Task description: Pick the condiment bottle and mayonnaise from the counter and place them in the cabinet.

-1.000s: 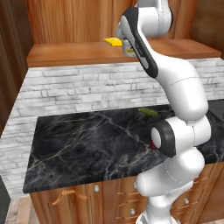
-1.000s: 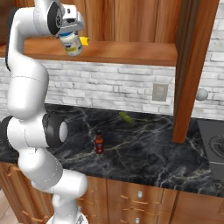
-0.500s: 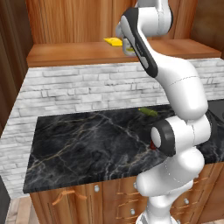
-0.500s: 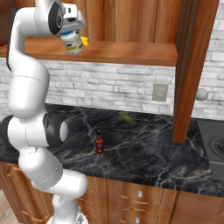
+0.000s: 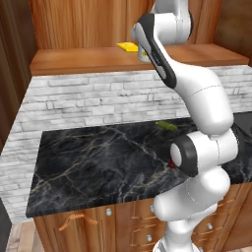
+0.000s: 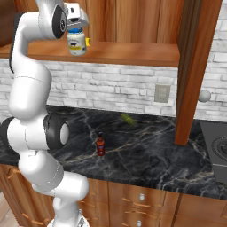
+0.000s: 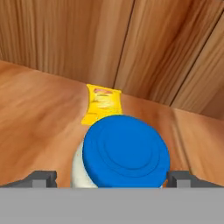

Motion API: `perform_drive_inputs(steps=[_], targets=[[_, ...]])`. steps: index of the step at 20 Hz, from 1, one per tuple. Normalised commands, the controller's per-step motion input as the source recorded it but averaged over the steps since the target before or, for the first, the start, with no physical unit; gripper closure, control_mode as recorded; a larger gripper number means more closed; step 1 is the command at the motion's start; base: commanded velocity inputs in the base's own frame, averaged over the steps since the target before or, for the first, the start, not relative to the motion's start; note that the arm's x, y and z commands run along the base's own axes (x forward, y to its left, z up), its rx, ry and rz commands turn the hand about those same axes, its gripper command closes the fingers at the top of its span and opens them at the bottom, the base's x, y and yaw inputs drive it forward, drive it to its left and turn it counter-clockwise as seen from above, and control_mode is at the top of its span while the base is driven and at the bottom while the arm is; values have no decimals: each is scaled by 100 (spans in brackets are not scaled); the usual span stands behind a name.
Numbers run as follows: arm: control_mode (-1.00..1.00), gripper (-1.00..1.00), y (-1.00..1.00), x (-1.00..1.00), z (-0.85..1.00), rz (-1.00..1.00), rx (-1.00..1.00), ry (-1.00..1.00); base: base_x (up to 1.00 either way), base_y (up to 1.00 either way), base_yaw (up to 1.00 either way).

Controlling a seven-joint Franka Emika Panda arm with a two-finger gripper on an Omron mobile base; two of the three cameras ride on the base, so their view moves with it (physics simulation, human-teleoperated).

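Fingers (image 7: 43,178) spread wide and released, the gripper (image 7: 113,179) hangs over the mayonnaise (image 7: 122,154), whose blue lid sits between the two tips with a gap on each side. The jar appears to rest on the wooden shelf of the cabinet (image 6: 133,51), though its base is hard to make out from the base cameras. A flat yellow packet (image 7: 102,104) lies just behind it. Judged from this, half the job looks done: the condiment bottle (image 6: 100,144) stands upright on the desk (image 6: 155,155), well below, not yet fetched. A small green item (image 6: 127,118) lies near the white brick backsplash (image 6: 115,84); wooden drawers (image 6: 146,199) front the black marble.
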Motion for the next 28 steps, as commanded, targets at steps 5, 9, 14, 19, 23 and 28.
perform_drive_inputs(steps=[5,9,14,19,23,28], targets=[[-100,-100,0,-56,4,0,-1,-28,0,0,0],[-100,-100,0,-91,-1,0,-1,-34,0,0,0],[-100,-100,-1,-96,-13,0,0,-27,0,0,0],[-100,-100,-2,-84,-15,0,0,-18,0,0,0],[-100,-100,-15,-87,-19,-3,0,-6,0,0,0],[-100,-100,-33,-82,-16,-7,1,0,0,0,0]])
